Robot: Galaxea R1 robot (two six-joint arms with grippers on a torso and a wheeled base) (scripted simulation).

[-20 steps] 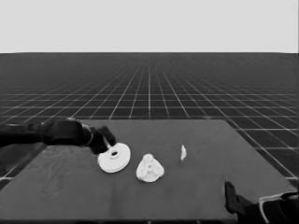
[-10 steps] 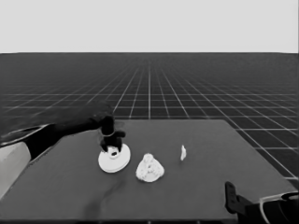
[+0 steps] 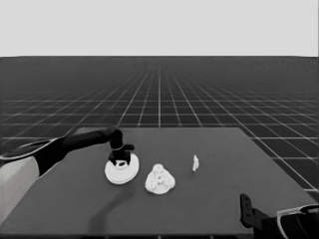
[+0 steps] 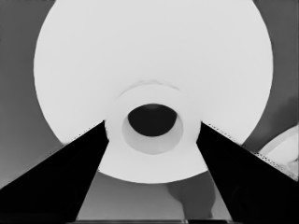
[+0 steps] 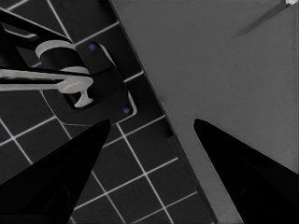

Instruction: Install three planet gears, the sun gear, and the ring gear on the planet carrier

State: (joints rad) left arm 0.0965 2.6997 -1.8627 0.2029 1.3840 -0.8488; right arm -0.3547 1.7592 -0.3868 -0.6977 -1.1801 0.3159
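The ring gear, the larger round part [image 3: 121, 172], lies flat on the table left of centre. My left gripper [image 3: 119, 158] points down onto it. In the left wrist view the gripper [image 4: 152, 124] is open, and one finger [image 4: 74, 172] stands on each side of the part's raised middle [image 4: 152, 140], close against it. To the right sits the planet carrier, the smaller round part [image 3: 159, 181], with planet gears [image 3: 158, 173] heaped on top; its edge [image 4: 285, 149] shows in the left wrist view. My right gripper [image 5: 152, 122] is open and waits at the table's near right corner.
A thin white piece [image 3: 195, 162] stands right of the smaller round part. The left arm [image 3: 60, 149] stretches in over the table's left end. Dark machinery with blue lights [image 5: 93, 79] sits beyond the table's edge in the right wrist view.
The left arm has swung right from the table's left end, and its gripper has turned down onto the larger round part. The part has not moved. The right arm stays parked.
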